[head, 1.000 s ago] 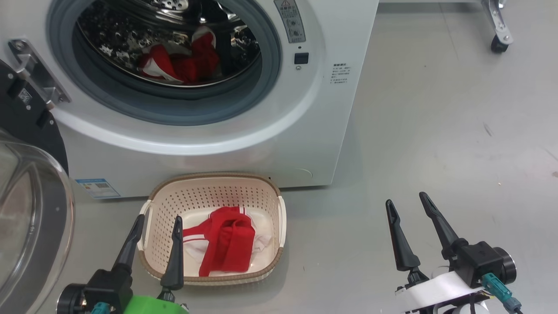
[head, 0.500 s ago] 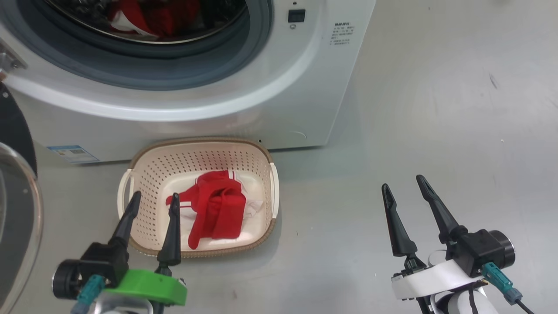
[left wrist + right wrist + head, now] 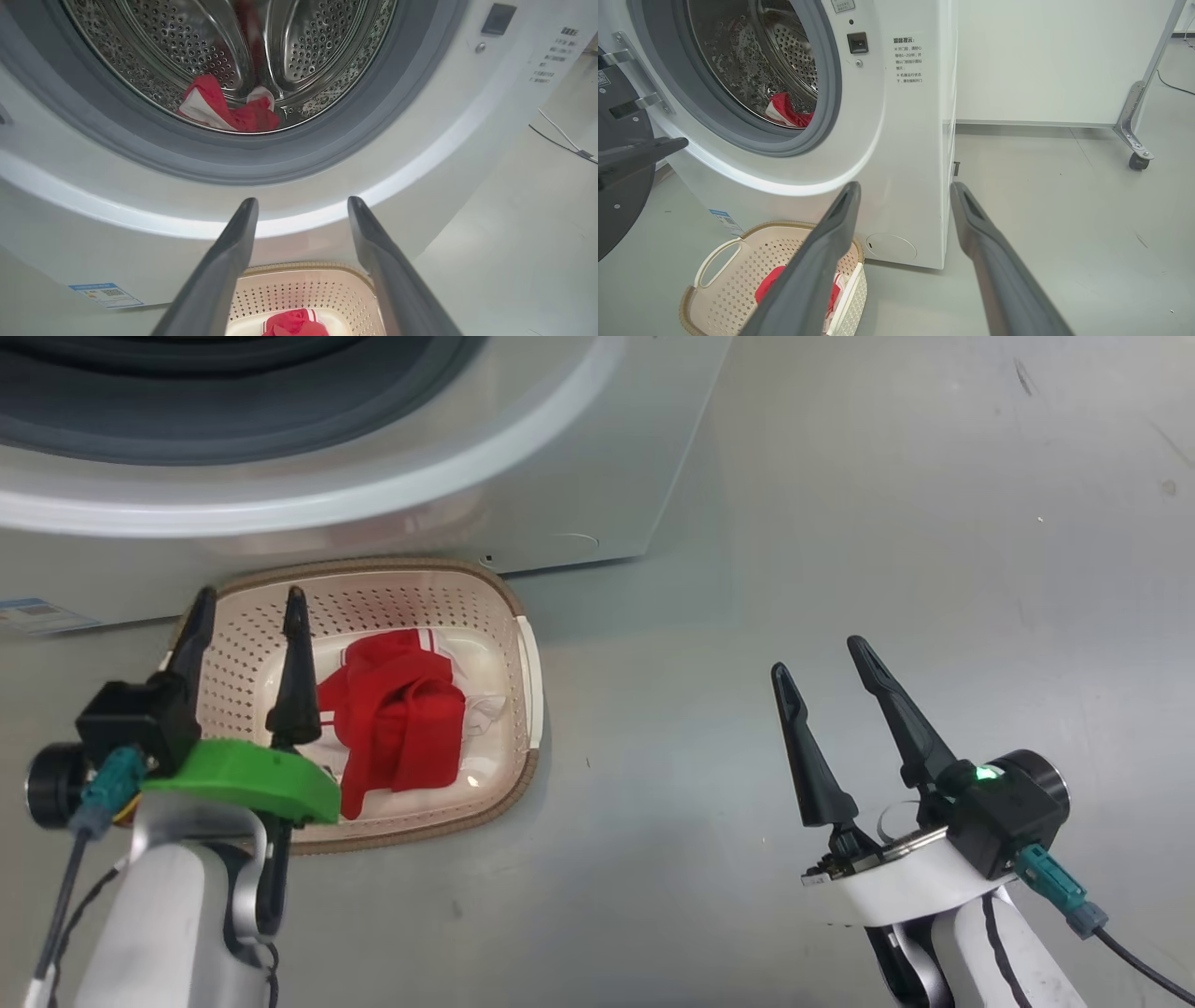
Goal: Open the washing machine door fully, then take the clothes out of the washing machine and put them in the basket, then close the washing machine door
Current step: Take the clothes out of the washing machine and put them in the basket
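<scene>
- The left gripper (image 3: pixel 250 599), two long dark fingers on a green wrist collar, is hovering with its fingers spread wide, gripping nothing.
- The right gripper (image 3: pixel 816 656) is hanging over bare grey floor (image 3: pixel 840 523), well apart from the left one, equally wide and empty.
- Directly beneath the left gripper's fingertips, a cream perforated plastic basket (image 3: pixel 425 566) with a brown woven-look rim is sitting on the floor.
- Inside it, just beside the left gripper's inner finger, a crumpled bright red garment (image 3: pixel 401 719) with white stripes is lying.
- Beyond the basket, a big white front-loading washing machine (image 3: pixel 579 495) is standing with its porthole uncovered.
- Deeper in, ahead of the left fingertips, more red and white clothes (image 3: pixel 224 109) are resting low in the perforated steel drum (image 3: pixel 308 51).
- Farthest from the right gripper, a round glossy black-rimmed door (image 3: pixel 616 210) is hanging open.
</scene>
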Robot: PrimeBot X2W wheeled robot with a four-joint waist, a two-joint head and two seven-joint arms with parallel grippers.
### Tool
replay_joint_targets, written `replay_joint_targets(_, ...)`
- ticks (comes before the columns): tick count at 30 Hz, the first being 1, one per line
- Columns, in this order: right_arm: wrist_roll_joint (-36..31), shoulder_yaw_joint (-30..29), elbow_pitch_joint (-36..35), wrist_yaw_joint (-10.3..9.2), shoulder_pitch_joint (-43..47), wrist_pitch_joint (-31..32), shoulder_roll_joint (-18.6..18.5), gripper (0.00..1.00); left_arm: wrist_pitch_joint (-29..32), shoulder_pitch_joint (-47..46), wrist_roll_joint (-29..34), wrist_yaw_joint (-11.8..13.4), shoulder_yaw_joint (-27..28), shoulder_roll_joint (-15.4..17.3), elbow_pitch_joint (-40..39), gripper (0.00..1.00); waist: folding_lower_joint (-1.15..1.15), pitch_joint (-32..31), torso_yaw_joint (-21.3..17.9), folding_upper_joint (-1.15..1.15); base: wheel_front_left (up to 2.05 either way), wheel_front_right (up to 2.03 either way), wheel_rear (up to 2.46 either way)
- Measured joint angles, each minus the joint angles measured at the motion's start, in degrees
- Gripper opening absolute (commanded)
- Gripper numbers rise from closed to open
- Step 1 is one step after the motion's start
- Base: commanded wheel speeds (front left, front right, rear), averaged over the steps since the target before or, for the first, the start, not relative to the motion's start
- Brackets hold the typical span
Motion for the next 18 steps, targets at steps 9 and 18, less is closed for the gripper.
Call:
replay_joint_targets(9, 4.87, 3.25, -1.54, -0.05, -4.94, 0.00, -0.03, 1.00, 8.71, -12.38, 0.29, -0.80, 0.35, 4.63, 3.12, 1.00, 0.00, 5.85, -4.35, 0.00, 0.00, 0.00, 0.00)
replay_joint_targets(18, 8.50, 5.16, -2.26, -0.97, -9.57, 0.00, -0.03, 1.00, 19.18, -24.79, 2.65, -1.44, 1.32, 11.27, 6.50, 1.00, 0.00, 11.79, -8.76, 0.00, 0.00, 0.00, 0.00)
